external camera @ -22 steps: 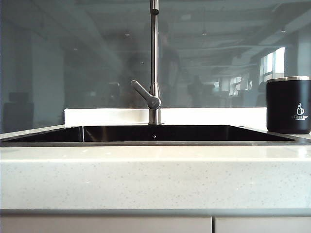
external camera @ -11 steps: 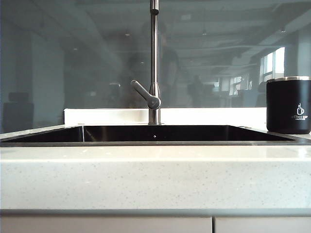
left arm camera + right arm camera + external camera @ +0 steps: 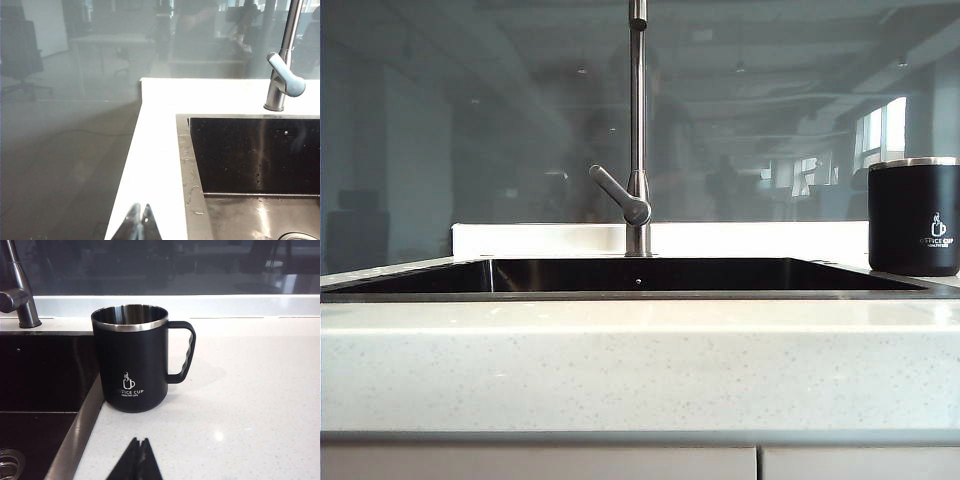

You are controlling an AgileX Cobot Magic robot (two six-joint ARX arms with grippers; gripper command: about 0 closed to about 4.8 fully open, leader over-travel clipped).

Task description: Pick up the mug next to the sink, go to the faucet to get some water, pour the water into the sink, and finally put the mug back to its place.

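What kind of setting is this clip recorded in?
Probably an office pantry or kitchenette: a recessed sink with a tall steel faucet set in a white stone counter, a black mug beside it, and a glass panel behind showing desks and chairs.

Office kitchenette/pantry, not a home. White speckled stone counter w/ recessed dark sink & tall steel faucet. Glass partition right behind counter; reflected in it, open-plan floor w/ desks, a swivel chair, long ceiling, windows. Black mug printed "OFFICE CUP" beside sink.
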